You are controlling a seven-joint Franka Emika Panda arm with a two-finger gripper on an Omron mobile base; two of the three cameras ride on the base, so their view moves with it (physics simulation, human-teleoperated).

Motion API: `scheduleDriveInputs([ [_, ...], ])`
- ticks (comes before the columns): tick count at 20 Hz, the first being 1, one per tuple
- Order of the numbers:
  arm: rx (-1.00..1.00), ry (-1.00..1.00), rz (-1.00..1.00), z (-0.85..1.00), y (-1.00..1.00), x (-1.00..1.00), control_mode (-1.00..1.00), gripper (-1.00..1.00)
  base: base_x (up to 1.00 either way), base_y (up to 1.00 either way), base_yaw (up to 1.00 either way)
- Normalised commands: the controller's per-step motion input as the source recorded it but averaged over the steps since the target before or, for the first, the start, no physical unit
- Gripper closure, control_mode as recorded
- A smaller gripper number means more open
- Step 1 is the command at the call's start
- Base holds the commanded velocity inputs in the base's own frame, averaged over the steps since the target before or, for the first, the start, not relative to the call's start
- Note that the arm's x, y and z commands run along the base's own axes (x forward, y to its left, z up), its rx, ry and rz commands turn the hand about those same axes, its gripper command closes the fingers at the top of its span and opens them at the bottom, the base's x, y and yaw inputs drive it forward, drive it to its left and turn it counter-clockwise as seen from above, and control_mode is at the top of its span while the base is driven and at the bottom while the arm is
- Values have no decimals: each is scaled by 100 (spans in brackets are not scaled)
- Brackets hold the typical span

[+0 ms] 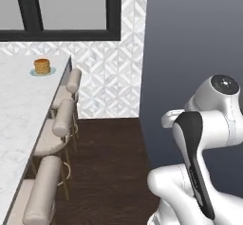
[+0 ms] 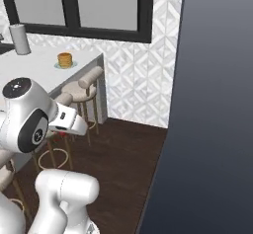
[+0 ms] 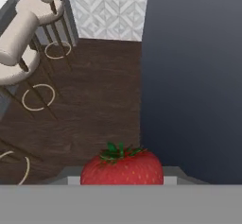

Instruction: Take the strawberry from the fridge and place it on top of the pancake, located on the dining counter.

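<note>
Strawberry (image 3: 122, 166) in transit; no legible writing noted.
Gripper (image 3: 122, 178) was closed on the strawberry, above dark floor (image 3: 94, 109) beside the fridge (image 3: 194, 76); pancake (image 1: 42, 66) sat near the counter's (image 1: 19, 115) far edge.

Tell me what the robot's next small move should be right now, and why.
Probably turn the base left toward the dining counter. The strawberry sits right at the claw in the hand view, seemingly held, while the pancake waits on its plate at the counter's far end, well out of reach.
</note>
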Motion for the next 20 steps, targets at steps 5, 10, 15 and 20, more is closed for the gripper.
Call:
scheduleDriveInputs([
  [5, 0, 0, 0, 0, 0, 0, 100, 100, 100, -43, 40],
  [10, 0, 0, 0, 0, 0, 0, 100, 100, 100, -29, 48],
  [15, 0, 0, 0, 0, 0, 0, 100, 100, 100, -49, 53],
  [20, 0, 0, 0, 0, 0, 0, 100, 100, 100, -54, 61],
])
